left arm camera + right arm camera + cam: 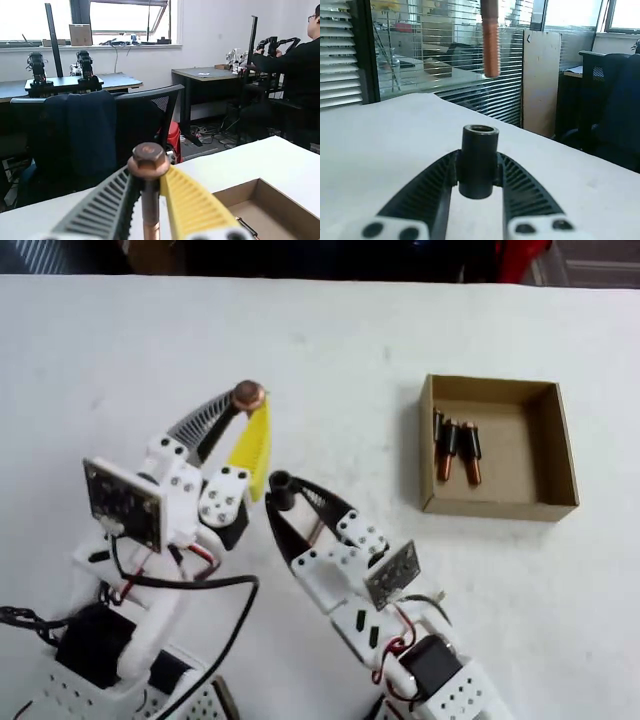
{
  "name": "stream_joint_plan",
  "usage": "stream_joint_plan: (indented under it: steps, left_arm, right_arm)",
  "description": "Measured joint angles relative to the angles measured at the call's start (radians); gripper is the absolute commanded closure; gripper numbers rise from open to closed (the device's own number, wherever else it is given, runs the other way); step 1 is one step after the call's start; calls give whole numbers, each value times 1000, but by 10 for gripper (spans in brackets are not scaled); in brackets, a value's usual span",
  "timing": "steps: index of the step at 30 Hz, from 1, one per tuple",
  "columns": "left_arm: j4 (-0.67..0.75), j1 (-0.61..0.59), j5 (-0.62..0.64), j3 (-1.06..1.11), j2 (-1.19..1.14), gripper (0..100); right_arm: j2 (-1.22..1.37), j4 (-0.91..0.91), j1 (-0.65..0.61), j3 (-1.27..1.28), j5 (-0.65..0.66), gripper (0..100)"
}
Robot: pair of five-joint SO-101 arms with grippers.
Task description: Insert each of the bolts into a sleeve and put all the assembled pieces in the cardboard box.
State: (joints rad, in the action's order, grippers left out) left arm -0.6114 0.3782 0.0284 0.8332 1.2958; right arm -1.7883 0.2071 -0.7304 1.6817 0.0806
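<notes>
Gripping the bolt (248,394), the left gripper (243,408) needs its tip centred above the sleeve (279,483) clamped upright in the right gripper (281,496)

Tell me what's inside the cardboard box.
Three sleeved bolts lie side by side along one wall of the cardboard box. Each black sleeve covers part of its bolt's shank.

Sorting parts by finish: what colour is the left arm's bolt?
Copper-coloured metal bolt, clearest in the left wrist view.
</notes>
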Motion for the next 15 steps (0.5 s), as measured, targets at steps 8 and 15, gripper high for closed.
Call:
stream_joint_plan:
  steps: [8,15]
  left_arm:
    - [0,100,0,0,0,980]
    - [-89,103,35,0,0,980]
  right_arm:
    - [0,11,0,0,26,981]
    - [0,18,0,0,28,981]
